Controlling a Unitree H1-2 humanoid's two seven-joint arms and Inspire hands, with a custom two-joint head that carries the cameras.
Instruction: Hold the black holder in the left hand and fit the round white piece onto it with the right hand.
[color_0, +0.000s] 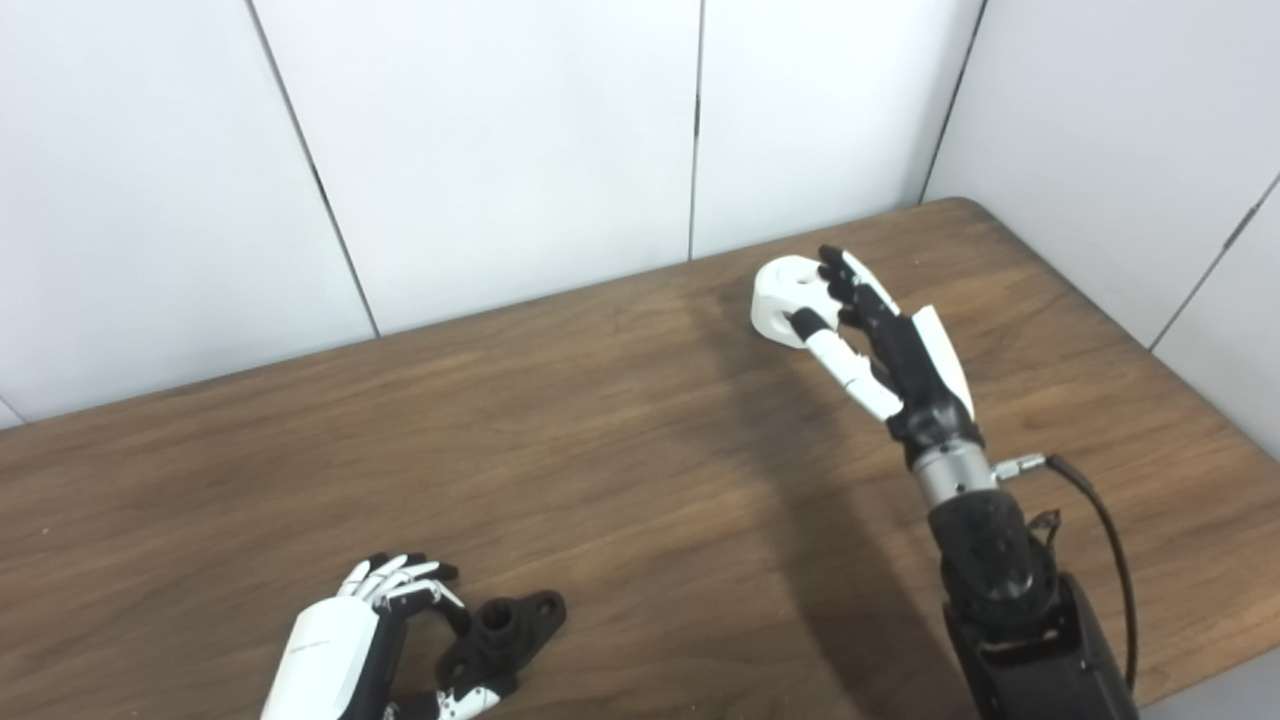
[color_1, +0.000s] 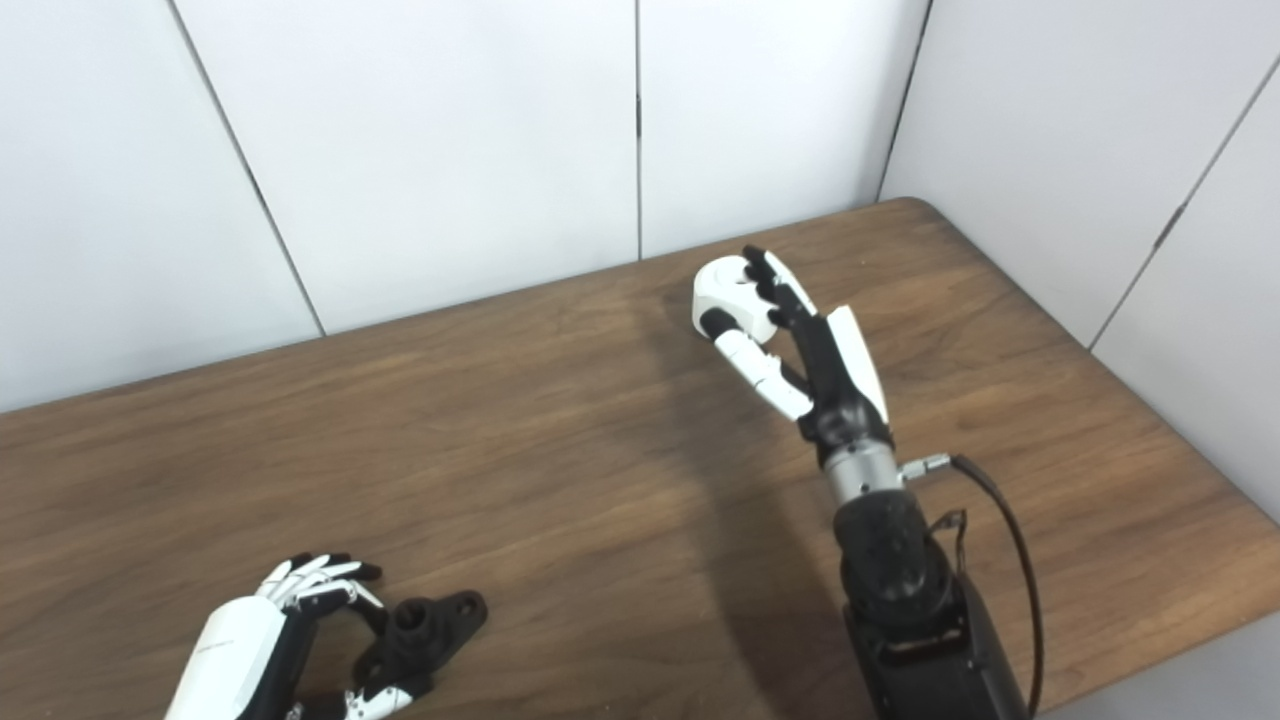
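The black holder (color_0: 510, 628), a flat bracket with a short post and holes, lies on the wooden table (color_0: 620, 450) near the front left. My left hand (color_0: 345, 645) curls round its left end, fingers above and thumb below, touching it. The round white piece (color_0: 785, 298) is at the far right of the table. My right hand (color_0: 870, 335) is open at it, fingers over its top and thumb against its near side. I cannot tell whether the piece is lifted off the table. The same scene shows in the right eye view, with the holder (color_1: 432, 625) and the white piece (color_1: 722, 290).
White wall panels (color_0: 500, 150) stand close behind the table and along its right side. The table's right edge and rounded far corner (color_0: 975, 205) are near my right hand. A black cable (color_0: 1105, 530) loops off my right forearm.
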